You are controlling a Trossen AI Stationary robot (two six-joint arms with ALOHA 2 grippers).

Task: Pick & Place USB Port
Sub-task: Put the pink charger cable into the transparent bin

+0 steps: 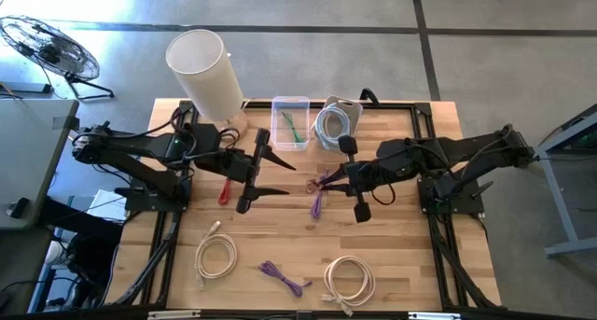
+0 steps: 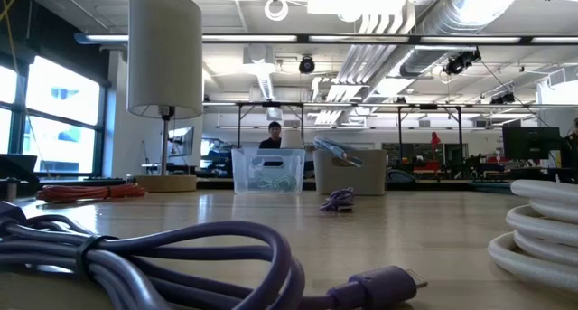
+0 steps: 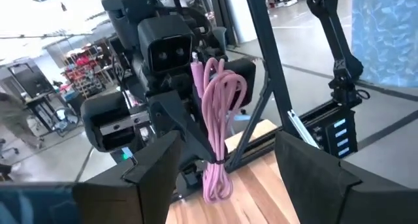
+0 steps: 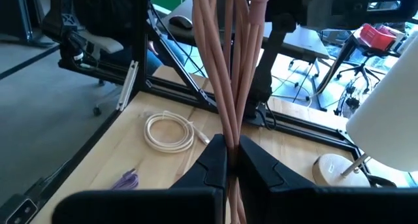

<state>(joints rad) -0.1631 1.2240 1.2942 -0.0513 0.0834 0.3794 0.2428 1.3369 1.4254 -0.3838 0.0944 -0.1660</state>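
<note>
The right gripper [image 1: 328, 181] is clenched on a looped pink cable [image 4: 230, 74], raised over the middle of the wooden table [image 1: 392, 264]. The left gripper [image 1: 277, 175] faces it with 2 fingers spread apart, holding nothing.

Wooden table [image 1: 280, 222]: lamp [image 1: 207, 73], bin [image 1: 290, 123], coiled cables [image 1: 215, 257].

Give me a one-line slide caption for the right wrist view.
Right gripper shut on a bundled pink cable, held above the wooden table near a coiled white cable.
</note>
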